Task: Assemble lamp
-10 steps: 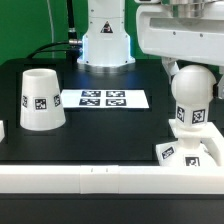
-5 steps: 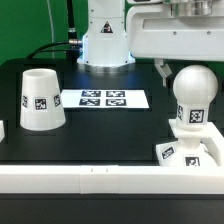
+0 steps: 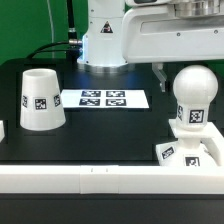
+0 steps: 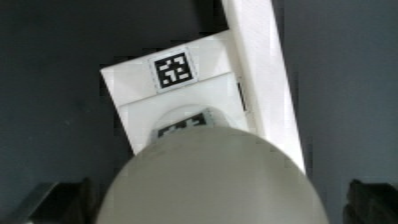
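Note:
The rounded bulb (image 3: 192, 98) stands upright by its neck on the stepped square base (image 3: 188, 152) at the exterior view's right. The tapered shade (image 3: 40, 100) stands mouth down at the left, apart from them. My gripper (image 3: 178, 68) hangs open over the bulb's top; one grey finger (image 3: 158, 71) shows beside the bulb without touching it. In the wrist view the bulb (image 4: 210, 175) fills the space between the two fingers (image 4: 54, 203), with a gap on each side, and the tagged base (image 4: 164, 80) lies below it.
The marker board (image 3: 103, 99) lies flat in the middle of the black table. A long white border rail (image 3: 100, 178) runs along the front edge, right next to the base, and shows in the wrist view (image 4: 267, 70). The arm's white pedestal (image 3: 105, 40) stands at the back.
The gripper finger beside the bulb has drifted toward the exterior view's left, away from the bulb. The bulb, base and shade have not moved.

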### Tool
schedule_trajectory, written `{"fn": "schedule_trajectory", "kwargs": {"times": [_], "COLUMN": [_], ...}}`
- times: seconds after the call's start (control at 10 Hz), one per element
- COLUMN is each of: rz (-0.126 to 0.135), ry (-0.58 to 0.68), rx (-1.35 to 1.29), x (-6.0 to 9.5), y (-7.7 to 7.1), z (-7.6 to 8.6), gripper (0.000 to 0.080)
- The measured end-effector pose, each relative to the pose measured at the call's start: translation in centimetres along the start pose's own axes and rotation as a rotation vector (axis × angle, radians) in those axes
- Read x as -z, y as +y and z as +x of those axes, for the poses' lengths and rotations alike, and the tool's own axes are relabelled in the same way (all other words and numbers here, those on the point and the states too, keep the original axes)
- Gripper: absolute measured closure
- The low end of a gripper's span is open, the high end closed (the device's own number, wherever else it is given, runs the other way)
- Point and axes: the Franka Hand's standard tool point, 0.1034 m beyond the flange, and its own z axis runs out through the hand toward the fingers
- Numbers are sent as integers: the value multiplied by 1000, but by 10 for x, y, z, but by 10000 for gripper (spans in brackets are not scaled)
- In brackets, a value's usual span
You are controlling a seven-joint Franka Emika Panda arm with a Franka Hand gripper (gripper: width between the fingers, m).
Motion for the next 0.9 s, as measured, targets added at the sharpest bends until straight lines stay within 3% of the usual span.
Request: {"fn": "schedule_trajectory", "kwargs": {"times": [0.1,0.9], "rz": [-2,-88], "ry": [0,2], "rx": [83,904], "x": [0,0], "y": [0,3], "z": [0,5], "gripper": [101,101]}}
